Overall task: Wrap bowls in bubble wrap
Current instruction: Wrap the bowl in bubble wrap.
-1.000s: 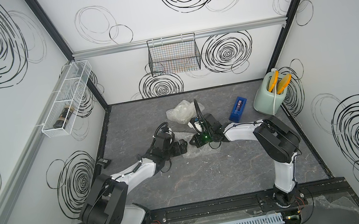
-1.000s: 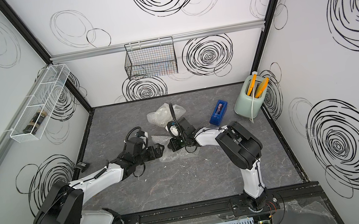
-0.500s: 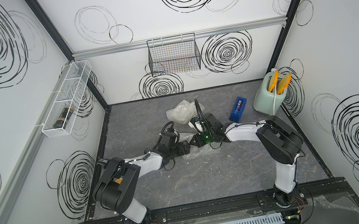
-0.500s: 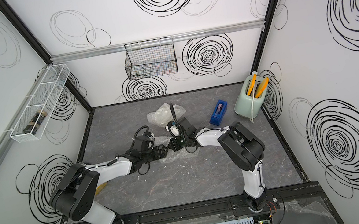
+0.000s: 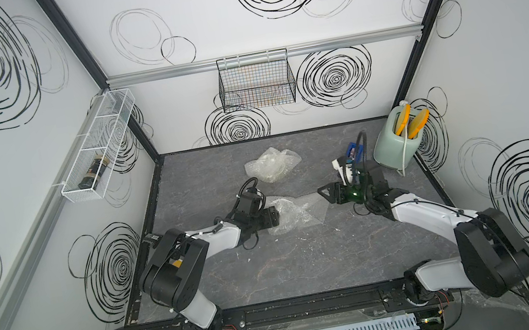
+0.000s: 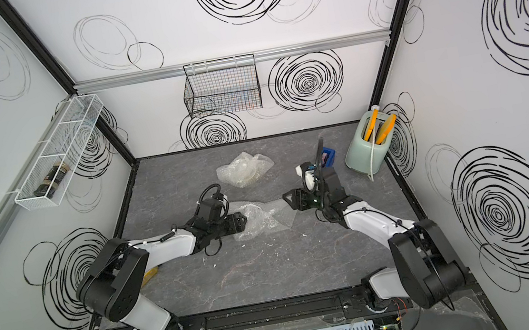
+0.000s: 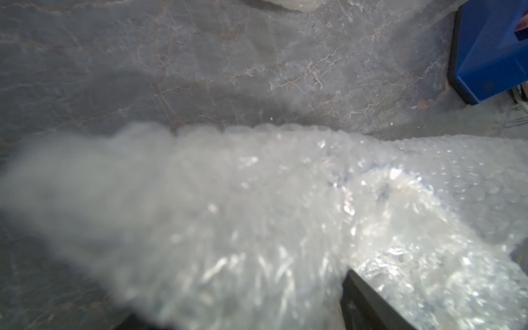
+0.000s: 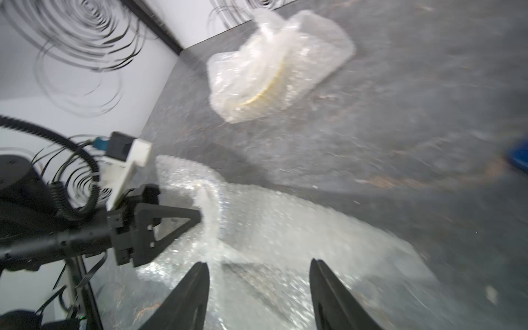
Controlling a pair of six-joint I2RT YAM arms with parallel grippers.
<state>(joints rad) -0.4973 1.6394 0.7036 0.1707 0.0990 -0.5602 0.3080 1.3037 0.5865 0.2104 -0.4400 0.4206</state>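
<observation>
Risk: loose bubble wrap (image 5: 295,213) may spring off blue-patterned bowl (image 7: 380,194) on counter (image 5: 308,264) once released, folds unsecured. Right hand (image 8: 258,262) at 3 o'clock: jaws apart, empty. Left hand (image 5: 274,215) at 9 o'clock, against wrap; grip undeterminable. Cream bowl (image 8: 265,90), already bundled, at 12 o'clock.

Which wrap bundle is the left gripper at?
The near bundle, mid-table: left gripper touches it, right gripper faces it. The far bundle, showing a yellowish bowl, lies alone farther back.
</observation>
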